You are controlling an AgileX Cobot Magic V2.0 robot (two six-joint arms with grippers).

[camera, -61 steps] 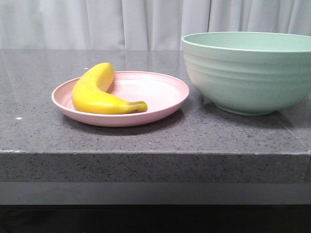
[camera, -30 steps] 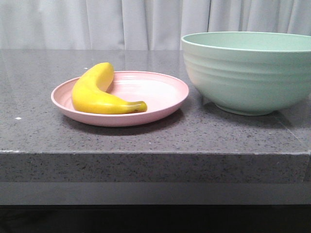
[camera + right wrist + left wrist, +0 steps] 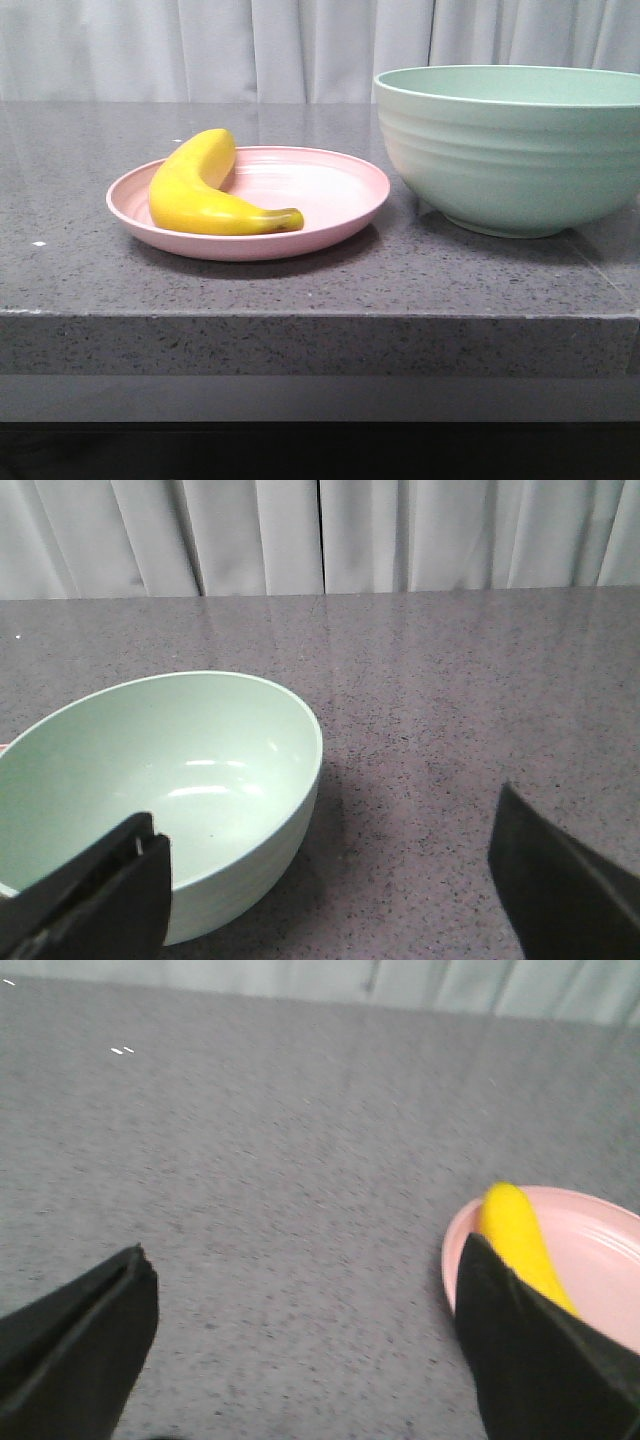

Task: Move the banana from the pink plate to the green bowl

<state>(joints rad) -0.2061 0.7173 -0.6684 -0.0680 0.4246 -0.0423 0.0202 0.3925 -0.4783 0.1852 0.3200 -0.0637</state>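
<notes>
The yellow banana (image 3: 205,190) lies on the left half of the pink plate (image 3: 330,195), its dark stem tip pointing right. The green bowl (image 3: 510,150) stands just right of the plate and is empty inside (image 3: 150,770). Neither arm shows in the front view. My left gripper (image 3: 305,1305) is open and empty above bare counter; the banana (image 3: 515,1240) and plate (image 3: 600,1250) sit just beyond one finger. My right gripper (image 3: 325,860) is open and empty, with one finger (image 3: 100,895) over the bowl's rim and the other (image 3: 560,880) above the counter beside it.
The dark grey speckled counter (image 3: 300,290) has its front edge near the plate and bowl. A white curtain (image 3: 200,45) hangs behind the counter.
</notes>
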